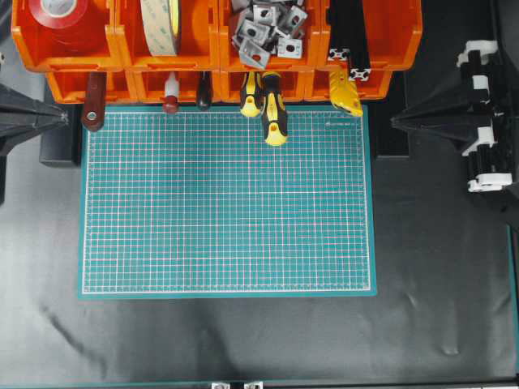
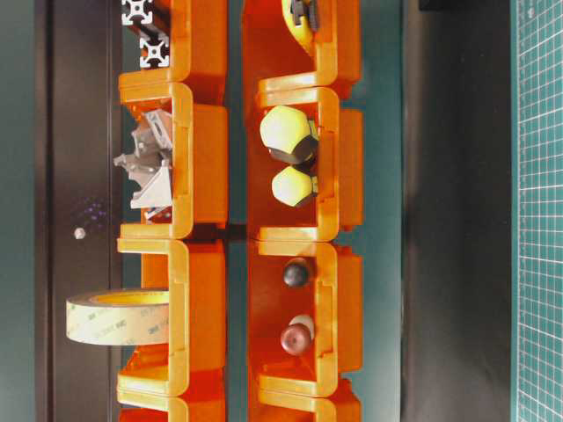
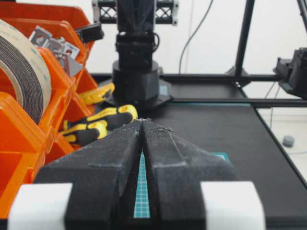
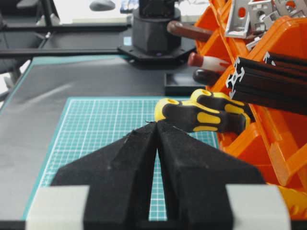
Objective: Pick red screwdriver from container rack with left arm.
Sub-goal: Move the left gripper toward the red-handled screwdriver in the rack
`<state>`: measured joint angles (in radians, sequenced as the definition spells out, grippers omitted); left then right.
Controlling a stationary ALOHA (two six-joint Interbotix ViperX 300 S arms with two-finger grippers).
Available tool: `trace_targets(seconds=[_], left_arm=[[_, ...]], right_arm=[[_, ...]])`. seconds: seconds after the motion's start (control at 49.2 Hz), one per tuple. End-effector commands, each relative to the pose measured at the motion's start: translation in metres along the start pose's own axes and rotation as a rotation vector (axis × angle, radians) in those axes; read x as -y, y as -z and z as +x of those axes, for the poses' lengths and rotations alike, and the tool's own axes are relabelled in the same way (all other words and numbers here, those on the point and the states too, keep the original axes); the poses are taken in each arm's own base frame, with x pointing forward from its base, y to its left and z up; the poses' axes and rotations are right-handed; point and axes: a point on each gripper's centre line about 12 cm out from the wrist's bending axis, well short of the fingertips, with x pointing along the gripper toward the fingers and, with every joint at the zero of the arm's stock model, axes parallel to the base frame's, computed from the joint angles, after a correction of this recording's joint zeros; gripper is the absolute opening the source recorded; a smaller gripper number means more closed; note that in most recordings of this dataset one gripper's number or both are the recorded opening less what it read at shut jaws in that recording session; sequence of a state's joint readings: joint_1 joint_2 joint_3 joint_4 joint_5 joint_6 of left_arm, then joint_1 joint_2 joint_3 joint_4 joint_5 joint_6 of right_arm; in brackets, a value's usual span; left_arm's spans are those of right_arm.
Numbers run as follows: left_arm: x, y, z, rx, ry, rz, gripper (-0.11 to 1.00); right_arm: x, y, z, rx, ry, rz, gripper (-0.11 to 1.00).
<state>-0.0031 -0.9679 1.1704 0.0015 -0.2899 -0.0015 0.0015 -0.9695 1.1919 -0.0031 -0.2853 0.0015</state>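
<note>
From overhead, we see the red screwdriver (image 1: 170, 95) poking handle-out from the container rack (image 1: 122, 61), handy to grab. At table level its rounded end (image 2: 296, 338) sits in a lower bin. Our left gripper (image 3: 142, 123) shows jaws together, right gripper (image 4: 156, 125) likewise, both parked away from the rack.

No legible text; faint print on tape roll (image 2: 119, 317) (too small to read).

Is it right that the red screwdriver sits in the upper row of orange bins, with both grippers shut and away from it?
Not quite: the overhead view shows the red screwdriver poking out of the container rack's lower row. The left gripper and right gripper are indeed shut and away from it.
</note>
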Motion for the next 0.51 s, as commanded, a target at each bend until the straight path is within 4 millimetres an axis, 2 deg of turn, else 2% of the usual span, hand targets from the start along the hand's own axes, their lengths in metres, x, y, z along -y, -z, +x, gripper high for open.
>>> trace_targets(seconds=[0.0, 0.081, 0.122, 0.224, 0.488], left_arm=[[0.001, -0.01, 0.007, -0.008, 0.01, 0.018, 0.06], [0.001, -0.02, 0.012, -0.049, 0.008, -0.006, 0.05], [0.002, -0.025, 0.016, -0.071, 0.012, -0.007, 0.0], [0.006, -0.04, 0.024, -0.135, 0.026, -0.002, 0.0], [0.02, -0.053, 0.055, -0.518, 0.069, 0.037, 0.0]], right_arm=[[0.001, -0.002, 0.003, 0.002, 0.005, 0.013, 0.02], [0.001, 0.004, 0.003, -0.017, 0.004, 0.022, 0.06], [0.001, 0.006, 0.004, -0.023, 0.004, 0.031, 0.02], [0.0, 0.007, 0.004, -0.024, 0.003, 0.051, 0.0], [-0.001, 0.006, 0.003, -0.02, -0.002, 0.061, 0.0]])
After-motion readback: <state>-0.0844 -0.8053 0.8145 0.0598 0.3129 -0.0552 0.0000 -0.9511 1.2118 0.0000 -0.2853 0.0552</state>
